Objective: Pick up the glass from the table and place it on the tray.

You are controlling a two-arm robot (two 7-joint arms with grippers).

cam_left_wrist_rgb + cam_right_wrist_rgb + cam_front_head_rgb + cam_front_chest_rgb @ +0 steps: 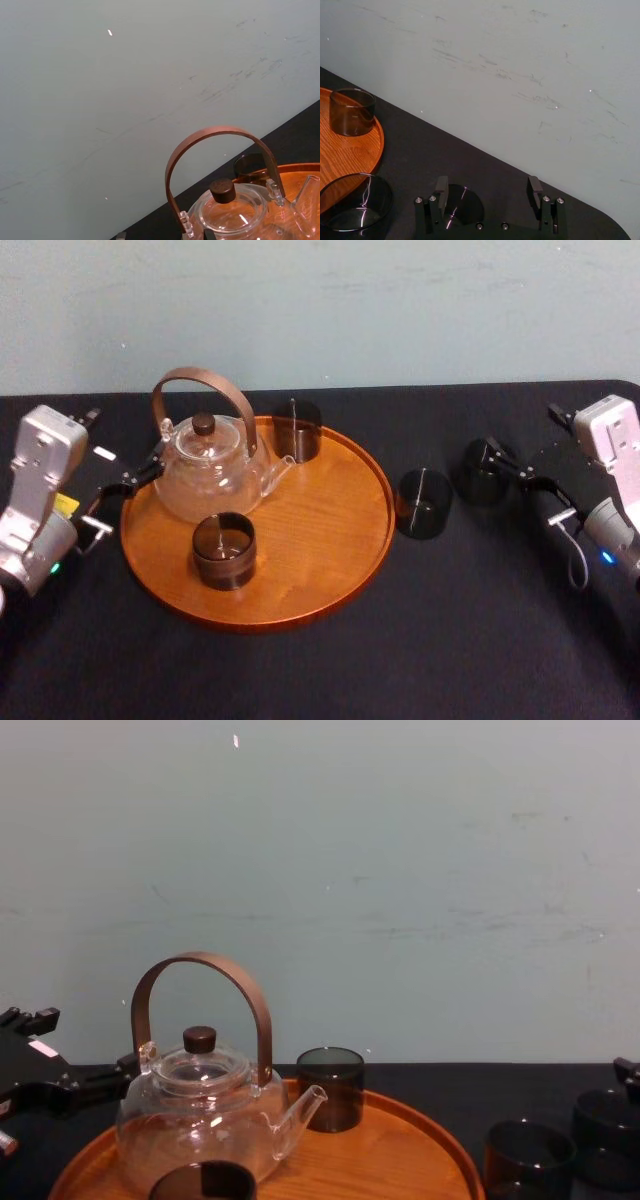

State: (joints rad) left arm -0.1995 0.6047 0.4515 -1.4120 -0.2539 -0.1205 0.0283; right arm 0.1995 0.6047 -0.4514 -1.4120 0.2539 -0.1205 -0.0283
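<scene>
Target glass (482,472) – the dark, short tumbler farthest to the right on the black desk (480,620). You find it upright, off the tray and well apart from its rim. A second dark glass (424,503) stands just beside it on the desk, between it and the tray (320,530).

Right end effector (488,186) – you see it low over the desk at the target glass, its two fingers (441,187) spread wide and gripping nothing. In the right wrist view the glass sits in the gap, close to one finger; whether they touch you cannot tell.

Tray – round, orange-brown wood with a low rim, lying flat on the desk left of both loose glasses. On it you see a clear glass teapot (205,465) with an arched brown handle and a dark knob on its lid. Two more dark glasses share the tray: one at the near side (224,550), one at the far edge (297,430) by the spout.

Left end effector (125,485) – it hangs at the tray's left rim, close to the teapot's body; it is open.
</scene>
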